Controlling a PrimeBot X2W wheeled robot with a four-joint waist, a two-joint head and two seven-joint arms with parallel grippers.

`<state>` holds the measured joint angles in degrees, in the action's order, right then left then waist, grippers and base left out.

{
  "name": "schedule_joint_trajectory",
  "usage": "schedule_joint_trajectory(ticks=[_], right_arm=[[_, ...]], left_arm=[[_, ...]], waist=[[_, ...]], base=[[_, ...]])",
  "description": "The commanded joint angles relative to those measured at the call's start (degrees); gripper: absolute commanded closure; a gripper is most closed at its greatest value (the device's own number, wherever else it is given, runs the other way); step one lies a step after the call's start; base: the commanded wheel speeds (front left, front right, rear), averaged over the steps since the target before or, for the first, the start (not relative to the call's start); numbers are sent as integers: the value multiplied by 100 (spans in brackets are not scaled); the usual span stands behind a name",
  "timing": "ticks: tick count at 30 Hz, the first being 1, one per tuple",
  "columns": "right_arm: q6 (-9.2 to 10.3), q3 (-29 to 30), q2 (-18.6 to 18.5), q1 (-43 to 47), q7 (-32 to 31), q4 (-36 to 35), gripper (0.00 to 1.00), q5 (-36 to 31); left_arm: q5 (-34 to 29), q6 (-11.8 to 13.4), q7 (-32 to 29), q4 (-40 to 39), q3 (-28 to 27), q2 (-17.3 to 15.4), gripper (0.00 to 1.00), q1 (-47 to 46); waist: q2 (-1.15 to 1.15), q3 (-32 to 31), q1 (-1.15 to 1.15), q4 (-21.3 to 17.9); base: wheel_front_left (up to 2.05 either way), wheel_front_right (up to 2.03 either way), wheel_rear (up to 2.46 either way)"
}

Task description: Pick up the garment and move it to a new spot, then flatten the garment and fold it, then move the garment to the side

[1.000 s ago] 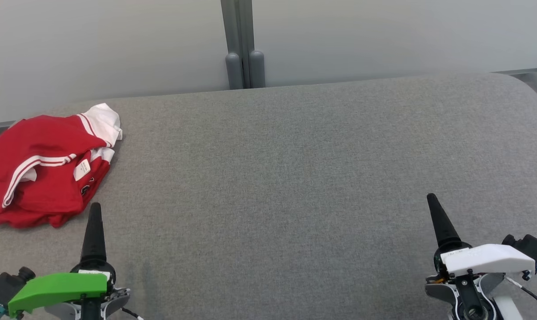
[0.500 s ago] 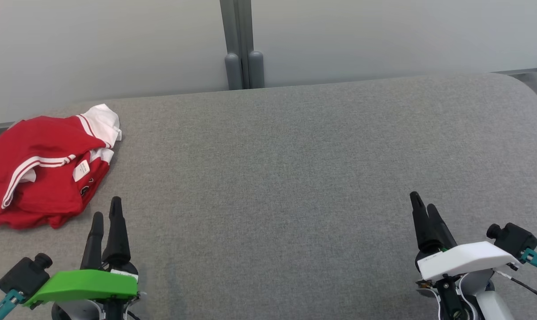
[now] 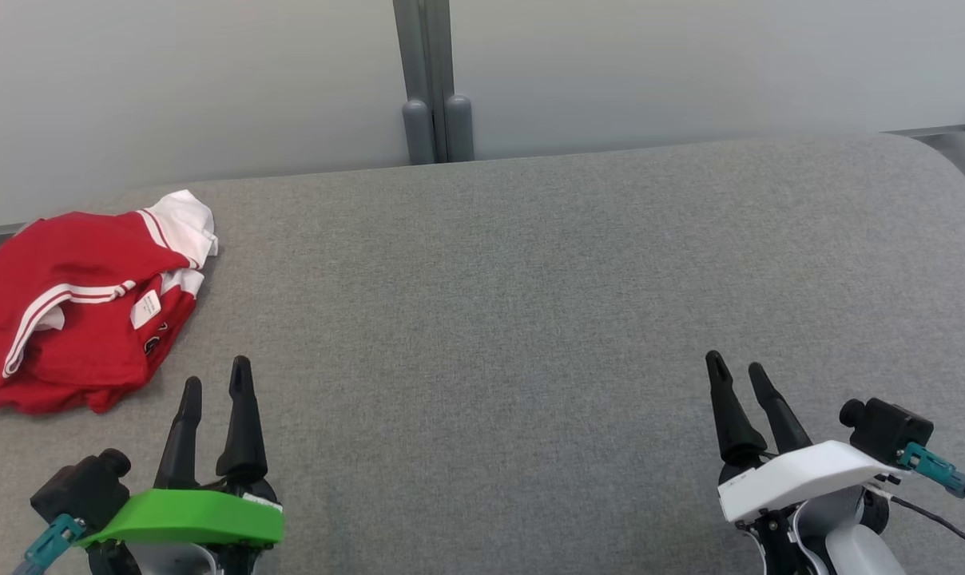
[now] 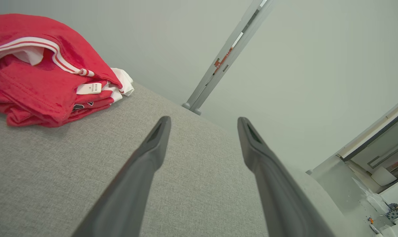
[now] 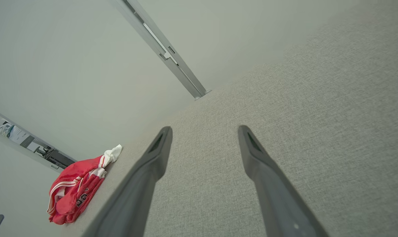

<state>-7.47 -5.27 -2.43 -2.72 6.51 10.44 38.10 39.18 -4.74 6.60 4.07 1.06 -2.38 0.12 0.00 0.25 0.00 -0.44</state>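
A red garment (image 3: 67,311) with white stripes, a white sleeve and a small white label lies crumpled at the far left of the grey table (image 3: 530,303). It shows again as the red garment (image 4: 37,72) at the upper left of the left wrist view and as the red garment (image 5: 75,189) at the lower left of the right wrist view. My left gripper (image 3: 215,375) stands open near the front edge, just right of and below the garment, apart from it. My right gripper (image 3: 734,369) stands open at the front right with nothing between its fingers.
A pale wall runs along the table's far edge, with a grey post (image 3: 430,80) standing at its middle. The table's right end curves off at the rounded corner (image 3: 950,152). Bare grey cloth lies between the two grippers.
Both grippers have turned on their wrists, so both fingers of each now show spread apart. Each has shifted inward toward the table's middle. The garment lies as before.
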Motion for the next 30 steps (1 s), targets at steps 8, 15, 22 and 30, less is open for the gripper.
schedule_joint_trajectory(ticks=[8,15,22,30], right_arm=[[-2,-177,-35,-25,178,-131,0,-632],[-3,-176,-37,3,280,-152,0,-1044],[-3,-188,-41,28,378,-173,0,-1445],[-3,-188,-45,34,485,-197,0,-1853]], left_arm=[[-729,5,170,-191,133,-49,0,32],[-1134,22,269,-229,229,-53,0,71],[-1526,0,370,-249,249,-56,0,115],[-1844,-61,476,-182,233,-60,0,140]], waist=[[0,0,0,-21],[0,7,0,-19],[0,9,0,-20],[0,18,0,-22]], base=[[0,0,0],[0,0,0],[0,0,0],[0,0,0]])
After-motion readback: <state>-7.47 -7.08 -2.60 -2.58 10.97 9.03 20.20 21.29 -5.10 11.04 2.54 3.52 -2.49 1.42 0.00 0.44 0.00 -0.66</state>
